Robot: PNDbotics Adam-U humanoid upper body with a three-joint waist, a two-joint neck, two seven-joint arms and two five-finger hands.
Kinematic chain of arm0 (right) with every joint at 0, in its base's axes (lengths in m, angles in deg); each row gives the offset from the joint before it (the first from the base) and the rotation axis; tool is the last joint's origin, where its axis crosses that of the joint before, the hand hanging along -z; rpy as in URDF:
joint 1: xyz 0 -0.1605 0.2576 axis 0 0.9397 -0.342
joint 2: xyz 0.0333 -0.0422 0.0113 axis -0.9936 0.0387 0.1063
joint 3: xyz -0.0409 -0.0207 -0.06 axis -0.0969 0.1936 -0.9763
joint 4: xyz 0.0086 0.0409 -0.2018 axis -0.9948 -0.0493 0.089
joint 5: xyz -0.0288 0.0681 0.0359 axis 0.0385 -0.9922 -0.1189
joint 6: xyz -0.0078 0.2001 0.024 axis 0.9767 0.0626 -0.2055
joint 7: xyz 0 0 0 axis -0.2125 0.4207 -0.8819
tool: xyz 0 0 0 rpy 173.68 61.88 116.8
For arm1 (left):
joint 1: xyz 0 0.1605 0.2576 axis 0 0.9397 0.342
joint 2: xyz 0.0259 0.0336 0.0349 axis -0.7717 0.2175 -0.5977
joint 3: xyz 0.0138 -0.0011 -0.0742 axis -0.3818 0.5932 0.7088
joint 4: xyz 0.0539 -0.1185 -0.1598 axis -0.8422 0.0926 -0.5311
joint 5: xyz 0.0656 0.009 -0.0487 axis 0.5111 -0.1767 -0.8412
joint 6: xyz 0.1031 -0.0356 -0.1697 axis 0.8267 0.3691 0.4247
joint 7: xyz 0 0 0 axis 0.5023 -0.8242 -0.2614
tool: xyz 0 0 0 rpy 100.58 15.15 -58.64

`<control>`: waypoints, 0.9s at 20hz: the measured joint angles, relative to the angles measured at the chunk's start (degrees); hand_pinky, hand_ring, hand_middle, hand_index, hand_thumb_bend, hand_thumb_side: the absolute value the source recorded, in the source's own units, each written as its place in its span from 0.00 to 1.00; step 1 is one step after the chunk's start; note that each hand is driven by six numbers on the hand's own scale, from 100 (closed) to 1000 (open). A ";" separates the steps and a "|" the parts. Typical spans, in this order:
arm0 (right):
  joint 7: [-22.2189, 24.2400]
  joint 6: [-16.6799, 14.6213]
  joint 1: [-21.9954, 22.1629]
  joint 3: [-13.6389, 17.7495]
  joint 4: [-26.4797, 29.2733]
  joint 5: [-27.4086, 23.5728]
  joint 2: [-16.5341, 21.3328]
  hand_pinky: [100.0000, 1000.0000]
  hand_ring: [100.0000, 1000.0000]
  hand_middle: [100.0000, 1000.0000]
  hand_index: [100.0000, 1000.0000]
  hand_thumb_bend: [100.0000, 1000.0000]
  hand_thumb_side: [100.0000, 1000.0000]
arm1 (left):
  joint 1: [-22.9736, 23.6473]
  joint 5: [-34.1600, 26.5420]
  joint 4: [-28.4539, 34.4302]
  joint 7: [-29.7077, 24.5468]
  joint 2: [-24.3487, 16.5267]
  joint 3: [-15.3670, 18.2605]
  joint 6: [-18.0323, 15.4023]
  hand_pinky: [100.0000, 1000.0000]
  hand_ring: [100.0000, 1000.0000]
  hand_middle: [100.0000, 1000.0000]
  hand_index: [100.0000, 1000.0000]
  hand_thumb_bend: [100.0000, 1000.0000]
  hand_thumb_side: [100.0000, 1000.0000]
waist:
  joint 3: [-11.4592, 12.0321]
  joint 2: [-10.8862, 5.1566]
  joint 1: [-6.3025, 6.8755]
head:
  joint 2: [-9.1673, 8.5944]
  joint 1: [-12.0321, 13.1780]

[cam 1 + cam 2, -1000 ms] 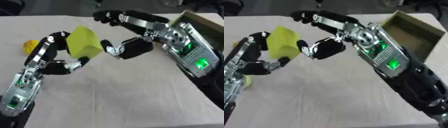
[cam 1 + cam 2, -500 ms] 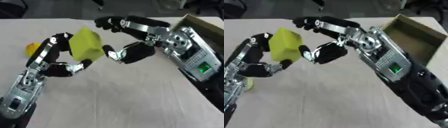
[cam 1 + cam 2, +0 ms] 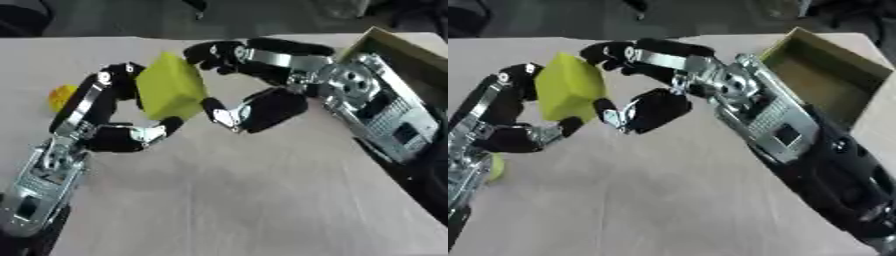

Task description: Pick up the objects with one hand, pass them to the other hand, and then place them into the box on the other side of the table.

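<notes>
Yellow block [image 3: 170,90] mid-table, pinched by left hand [image 3: 109,130]; right hand [image 3: 254,107] touching.

Both arms are mostly black with silver metal parts. The left hand [image 3: 114,137] has black finger segments joined by bright silver links, and its thumb ends in a silver piece with a black tip. Its forearm is a silver-grey casing with dark insets. The right hand [image 3: 262,107] has a bulky silver palm; its fingers are black with silver links between segments, and a small white-silver patch sits at the thumb's base. Behind it the wrist shows a round silver joint, then a flat grey forearm panel with dark rectangular cut-outs, running into a black upper arm.
</notes>
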 measured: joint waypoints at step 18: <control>-1.05 0.53 -0.44 0.00 0.00 0.60 -0.07 1.00 1.00 0.97 1.00 0.00 0.08 | -0.48 0.07 1.43 1.16 0.01 -0.52 -0.03 0.33 0.33 0.09 0.12 0.12 0.00 | 0.22 0.14 0.20 | 0.47 -0.60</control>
